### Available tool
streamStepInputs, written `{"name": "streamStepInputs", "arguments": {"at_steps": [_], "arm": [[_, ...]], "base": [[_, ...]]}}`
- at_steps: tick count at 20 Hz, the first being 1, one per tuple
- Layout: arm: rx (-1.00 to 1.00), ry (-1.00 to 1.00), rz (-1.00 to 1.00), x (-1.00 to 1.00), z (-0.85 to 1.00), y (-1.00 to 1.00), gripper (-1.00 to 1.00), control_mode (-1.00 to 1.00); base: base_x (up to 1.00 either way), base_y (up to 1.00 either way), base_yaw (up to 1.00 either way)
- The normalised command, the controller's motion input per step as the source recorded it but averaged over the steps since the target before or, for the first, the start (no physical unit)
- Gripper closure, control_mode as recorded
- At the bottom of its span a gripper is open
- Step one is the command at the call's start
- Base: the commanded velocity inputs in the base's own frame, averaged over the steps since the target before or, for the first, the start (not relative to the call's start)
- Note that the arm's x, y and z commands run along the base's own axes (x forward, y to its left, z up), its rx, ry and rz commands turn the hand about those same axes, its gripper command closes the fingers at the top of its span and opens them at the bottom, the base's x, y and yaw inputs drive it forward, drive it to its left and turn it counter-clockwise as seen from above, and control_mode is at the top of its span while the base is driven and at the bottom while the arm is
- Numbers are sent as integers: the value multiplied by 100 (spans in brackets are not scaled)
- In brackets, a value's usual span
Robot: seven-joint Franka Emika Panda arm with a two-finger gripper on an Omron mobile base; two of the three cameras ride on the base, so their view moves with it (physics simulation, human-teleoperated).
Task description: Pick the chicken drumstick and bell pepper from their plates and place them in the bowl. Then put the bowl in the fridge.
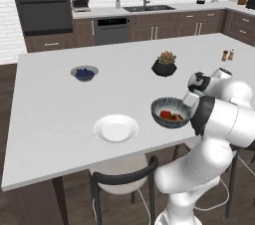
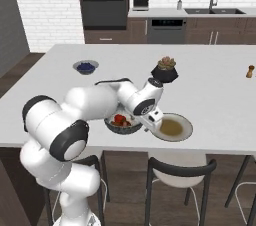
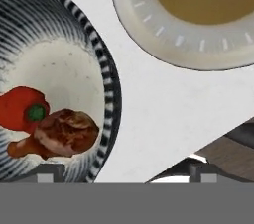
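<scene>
The dark speckled bowl (image 1: 169,123) (image 2: 122,130) (image 3: 106,84) stands near the island's front edge. In it lie the red bell pepper (image 1: 165,115) (image 2: 119,119) (image 3: 22,109) and the brown chicken drumstick (image 1: 176,117) (image 3: 67,131), touching each other. My gripper (image 2: 150,124) (image 3: 126,173) hangs open just above the bowl's rim, on the side toward the beige plate (image 2: 187,131) (image 3: 144,25), with nothing between its fingers. One fingertip is over the bowl's inside and the other is past the island's front edge. The white plate (image 1: 116,129) is bare, left of the bowl. The fridge is out of view.
A small bowl of blueberries (image 1: 84,73) (image 2: 85,66) and a black plant pot (image 1: 164,64) (image 2: 165,70) stand farther back on the island. Shakers (image 1: 227,55) (image 2: 249,71) are at the far right. Stools (image 1: 122,179) (image 2: 180,170) are tucked under the front edge.
</scene>
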Motion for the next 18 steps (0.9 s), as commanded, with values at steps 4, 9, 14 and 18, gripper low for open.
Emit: {"name": "streamStepInputs", "arguments": {"at_steps": [4, 9, 14, 18], "arm": [[3, 3, -8, 33, -24, 0, -100, -100], [0, 0, -3, 14, -27, 3, -100, -100], [0, 1, -1, 17, -30, 18, -100, -100], [0, 2, -1, 17, -31, 23, 100, -100]], "base": [[0, 0, 0], [0, 0, 0], [0, 0, 0], [0, 0, 0]]}}
